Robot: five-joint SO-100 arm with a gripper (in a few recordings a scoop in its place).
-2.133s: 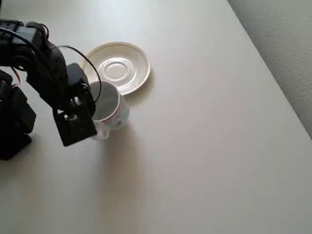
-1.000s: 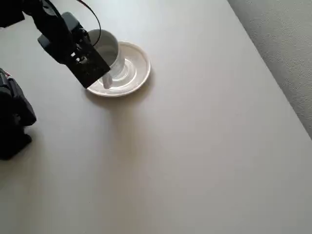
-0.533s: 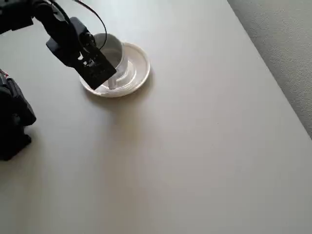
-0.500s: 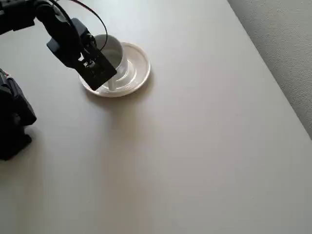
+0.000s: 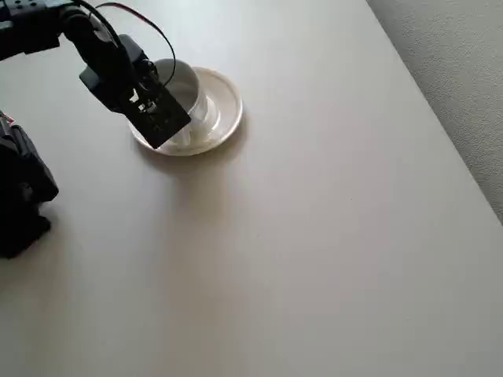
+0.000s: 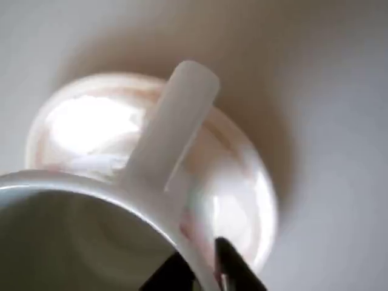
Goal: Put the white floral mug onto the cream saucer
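Note:
In the overhead view the cream saucer (image 5: 226,110) lies at the upper left of the table. The white floral mug (image 5: 187,88) sits upright over the saucer's centre and left half. I cannot tell whether its base touches the saucer. My gripper (image 5: 173,126) is shut on the mug's wall from the near left side, and the black arm covers part of the mug. In the wrist view the mug's rim (image 6: 115,193) fills the lower left. The mug's white handle (image 6: 176,121) crosses outside it, and the glossy saucer (image 6: 242,206) shows blurred below.
The arm's black base (image 5: 23,196) stands at the left edge of the table. The pale table top (image 5: 314,251) stretches to the right and front. Its right edge runs diagonally beside grey carpet (image 5: 464,71).
The gripper has carried the mug from the table just in front of the saucer to a place over the saucer. In the last half second it only settled slightly.

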